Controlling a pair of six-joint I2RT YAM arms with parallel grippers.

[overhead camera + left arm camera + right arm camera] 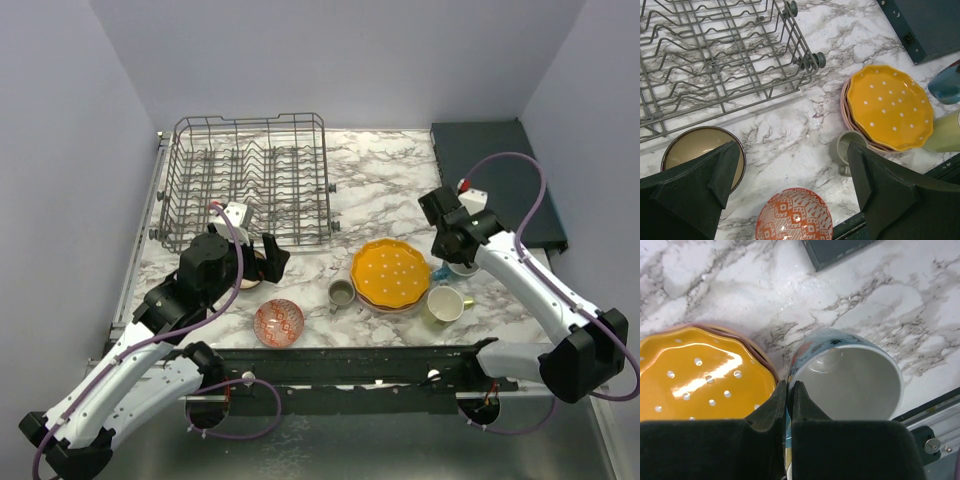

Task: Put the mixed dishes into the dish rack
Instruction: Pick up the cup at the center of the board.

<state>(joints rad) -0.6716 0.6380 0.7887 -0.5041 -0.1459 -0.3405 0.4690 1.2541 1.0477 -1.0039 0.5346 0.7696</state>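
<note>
Blue mug (850, 375) clenched in right tool (789, 386): plain wrist-side, hidden overhead; left tool (791, 147) gapes.

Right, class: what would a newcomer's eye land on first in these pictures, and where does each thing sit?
The orange dotted plate glows just right of centre in the top view. Behind it to the left stands the big grey wire rack. Just right of the plate, the right gripper is shut on the rim of a blue mug.
</note>
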